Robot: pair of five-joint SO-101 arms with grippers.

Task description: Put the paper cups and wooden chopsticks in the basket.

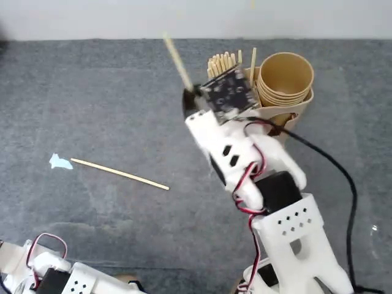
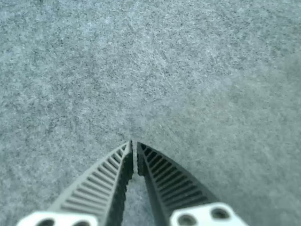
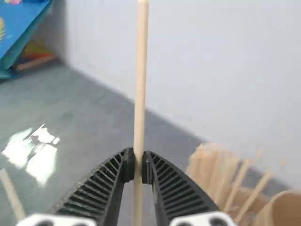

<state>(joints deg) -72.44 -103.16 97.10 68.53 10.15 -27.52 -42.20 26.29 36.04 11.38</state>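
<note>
A grey carpeted tabletop carries the scene, with the white right arm stretched from the near right toward the tan basket at the far right. A stack of paper cups already sits in the basket, with a bundle of chopsticks standing upright just to its left. The right gripper hangs at the basket's left edge, its fingers clenched on a held chopstick whose long axis rises from the grip and leans toward the far left, most of its length showing beyond the fingertips. A loose chopstick lies flat on the open tabletop, well apart from the basket at the left, its long axis running from a far-left end beside a blue scrap to a near-right end. At the near left corner sits the left arm; the left gripper points down at bare carpet, its fingers pressed together on nothing. Each stick is likely light, stiff and smooth, prone to swivel in a pinch, so a hold near mid-length and square across the long axis looks soundest; the thin cups would crush under a hard squeeze.
</note>
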